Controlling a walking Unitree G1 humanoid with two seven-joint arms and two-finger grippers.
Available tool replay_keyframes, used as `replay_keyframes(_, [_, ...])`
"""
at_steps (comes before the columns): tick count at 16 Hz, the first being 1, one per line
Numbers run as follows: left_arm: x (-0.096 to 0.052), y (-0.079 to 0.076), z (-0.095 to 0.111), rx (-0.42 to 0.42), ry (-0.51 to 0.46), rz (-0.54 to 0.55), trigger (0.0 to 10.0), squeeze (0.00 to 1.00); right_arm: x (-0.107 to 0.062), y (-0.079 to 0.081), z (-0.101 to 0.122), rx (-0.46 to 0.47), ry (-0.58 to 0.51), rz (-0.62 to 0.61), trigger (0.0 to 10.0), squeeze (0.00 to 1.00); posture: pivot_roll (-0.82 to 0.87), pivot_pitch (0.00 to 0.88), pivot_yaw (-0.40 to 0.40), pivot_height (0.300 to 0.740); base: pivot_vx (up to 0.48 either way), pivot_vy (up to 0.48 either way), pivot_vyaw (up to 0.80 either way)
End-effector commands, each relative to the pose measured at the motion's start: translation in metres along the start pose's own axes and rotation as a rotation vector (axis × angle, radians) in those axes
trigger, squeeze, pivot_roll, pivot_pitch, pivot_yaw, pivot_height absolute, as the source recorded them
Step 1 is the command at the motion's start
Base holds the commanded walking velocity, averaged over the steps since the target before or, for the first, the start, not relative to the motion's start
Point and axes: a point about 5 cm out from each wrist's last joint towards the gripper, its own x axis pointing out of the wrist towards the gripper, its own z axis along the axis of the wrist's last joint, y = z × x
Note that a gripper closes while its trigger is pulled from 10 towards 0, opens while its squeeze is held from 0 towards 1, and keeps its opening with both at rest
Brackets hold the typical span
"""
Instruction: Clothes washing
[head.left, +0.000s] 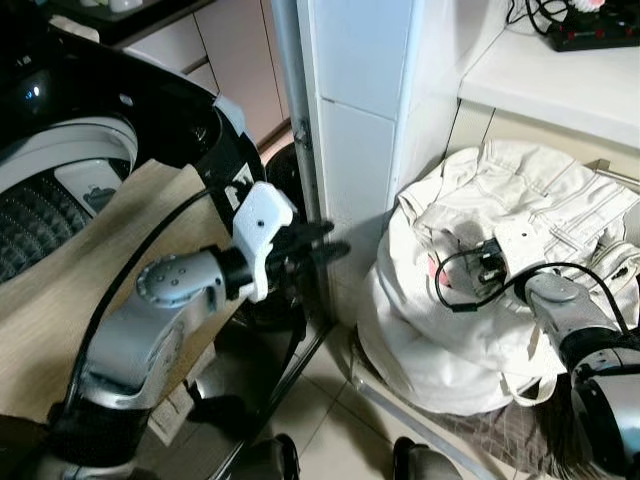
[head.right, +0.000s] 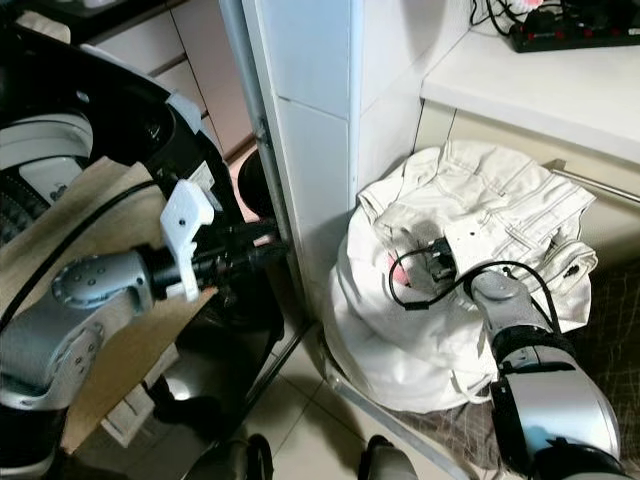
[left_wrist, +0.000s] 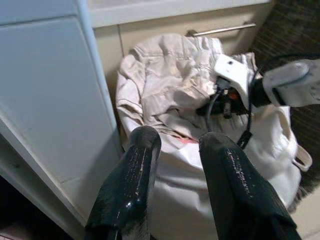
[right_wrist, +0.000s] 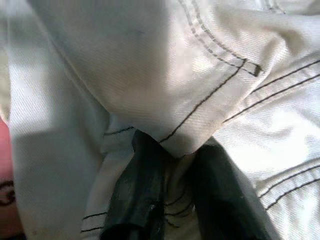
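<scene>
A white laundry bag (head.left: 430, 345) stands on the floor at the right, stuffed with a cream garment with dark stitching (head.left: 545, 190). A bit of pink cloth (head.left: 432, 268) peeks out beside it. My right gripper (head.left: 478, 262) is pushed into the top of the pile. In the right wrist view its fingers (right_wrist: 137, 200) are under a fold of the cream garment (right_wrist: 150, 75), with cloth pinched between them. My left gripper (head.left: 322, 247) hovers open and empty at the white pillar's corner, pointing toward the bag (left_wrist: 200, 195). The washing machine's drum opening (head.left: 40, 215) is at the far left.
A white tiled pillar (head.left: 350, 120) stands between the washer and the bag. A tan board (head.left: 60, 300) lies below my left arm. Above the bag is a white shelf (head.left: 540, 80) with a power strip (head.left: 595, 35). A brown mat (head.left: 500, 430) lies under the bag.
</scene>
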Motion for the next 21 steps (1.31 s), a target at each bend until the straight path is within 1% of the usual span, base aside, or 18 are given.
replay_keyframes(1, [-0.001, 0.007, 0.001, 0.017, 0.0, 0.038, 10.0, 0.0, 0.001, -0.002, 0.018, 0.015, -0.083, 0.014, 0.0, 0.0, 0.03, 0.08, 0.094, 0.74, 0.0, 0.0, 0.0])
replay_keyframes(3, [0.005, 0.01, 0.003, 0.017, -0.028, 0.069, 10.0, 0.0, -0.006, -0.016, 0.046, 0.051, -0.246, 0.037, 0.0, 0.0, -0.01, 0.063, 0.093, 0.74, 0.0, 0.0, 0.0])
replay_keyframes(4, [0.012, 0.013, 0.01, 0.033, -0.067, 0.078, 10.0, 0.0, -0.02, -0.026, 0.078, 0.086, -0.41, 0.109, 0.0, 0.0, -0.04, 0.055, 0.096, 0.74, 0.0, 0.0, 0.0])
replay_keyframes(5, [0.014, 0.014, 0.013, 0.041, -0.08, 0.076, 10.0, 0.0, -0.027, -0.027, 0.088, 0.094, -0.464, 0.146, 0.0, 0.0, -0.04, 0.054, 0.096, 0.74, 0.0, 0.0, 0.0])
replay_keyframes(6, [0.022, 0.015, 0.023, 0.061, -0.126, 0.068, 10.0, 0.0, -0.055, -0.029, 0.113, 0.084, -0.58, 0.286, 0.0, 0.0, -0.07, 0.05, 0.101, 0.74, 0.0, 0.0, 0.0])
replay_keyframes(7, [0.027, 0.015, 0.029, 0.059, -0.159, 0.057, 10.0, 0.0, -0.074, -0.028, 0.124, 0.052, -0.634, 0.382, 0.0, 0.0, -0.07, 0.049, 0.101, 0.74, 0.0, 0.0, 0.0])
replay_keyframes(8, [0.031, 0.014, 0.035, 0.053, -0.189, 0.047, 10.0, 1.0, -0.086, -0.031, 0.129, 0.03, -0.656, 0.422, 0.0, 0.0, -0.09, 0.047, 0.101, 0.74, 0.0, 0.0, 0.0])
replay_keyframes(9, [0.033, 0.013, 0.039, 0.039, -0.215, 0.037, 10.0, 1.0, -0.092, -0.032, 0.132, 0.02, -0.67, 0.45, 0.0, 0.0, -0.09, 0.047, 0.101, 0.74, 0.0, 0.0, 0.0])
replay_keyframes(10, [0.037, 0.009, 0.051, 0.014, -0.283, 0.004, 10.0, 1.0, -0.107, -0.034, 0.138, 0.019, -0.708, 0.526, 0.0, 0.0, -0.1, 0.042, 0.095, 0.74, 0.0, 0.0, 0.0])
replay_keyframes(11, [0.041, 0.006, 0.062, -0.001, -0.341, -0.028, 10.0, 1.0, -0.121, -0.035, 0.142, 0.04, -0.745, 0.609, 0.0, 0.0, -0.1, 0.041, 0.092, 0.74, 0.0, 0.0, 0.0])
replay_keyframes(12, [0.043, 0.002, 0.066, -0.013, -0.365, -0.064, 10.0, 1.0, -0.126, -0.035, 0.144, 0.053, -0.756, 0.642, 0.0, 0.0, -0.1, 0.039, 0.089, 0.74, 0.0, 0.0, 0.0])
replay_keyframes(14, [0.051, -0.011, 0.072, -0.049, -0.412, -0.155, 10.0, 1.0, -0.145, -0.029, 0.147, 0.095, -0.775, 0.748, 0.0, 0.0, -0.1, 0.033, 0.08, 0.74, 0.0, 0.0, 0.0])
replay_keyframes(15, [0.056, -0.018, 0.071, -0.07, -0.413, -0.197, 10.0, 1.0, -0.152, -0.026, 0.151, 0.107, -0.793, 0.793, 0.0, 0.0, -0.1, 0.031, 0.08, 0.74, 0.0, 0.0, 0.0])
replay_keyframes(16, [0.058, -0.022, 0.071, -0.08, -0.409, -0.212, 10.0, 1.0, -0.153, -0.024, 0.153, 0.108, -0.799, 0.806, 0.0, 0.0, -0.1, 0.032, 0.08, 0.74, 0.0, 0.0, 0.0])
replay_keyframes(17, [0.062, -0.029, 0.066, -0.095, -0.395, -0.234, 10.0, 1.0, -0.158, -0.02, 0.156, 0.107, -0.811, 0.844, 0.0, 0.0, -0.1, 0.029, 0.08, 0.74, 0.0, 0.0, 0.0])
replay_keyframes(18, [0.064, -0.032, 0.064, -0.097, -0.391, -0.238, 10.0, 1.0, -0.16, -0.019, 0.157, 0.106, -0.811, 0.86, 0.0, 0.0, -0.1, 0.029, 0.08, 0.74, 0.0, 0.0, 0.0])
replay_keyframes(20, [0.075, -0.033, 0.056, -0.142, -0.38, -0.168, 10.0, 1.0, -0.167, -0.011, 0.158, 0.099, -0.797, 0.914, 0.0, 0.0, -0.1, 0.023, 0.076, 0.74, 0.0, 0.0, 0.0])
replay_keyframes(21, [0.077, -0.034, 0.055, -0.153, -0.376, -0.166, 10.0, 1.0, -0.168, -0.01, 0.158, 0.101, -0.794, 0.92, 0.0, 0.0, -0.1, 0.022, 0.075, 0.74, 0.0, 0.0, 0.0])
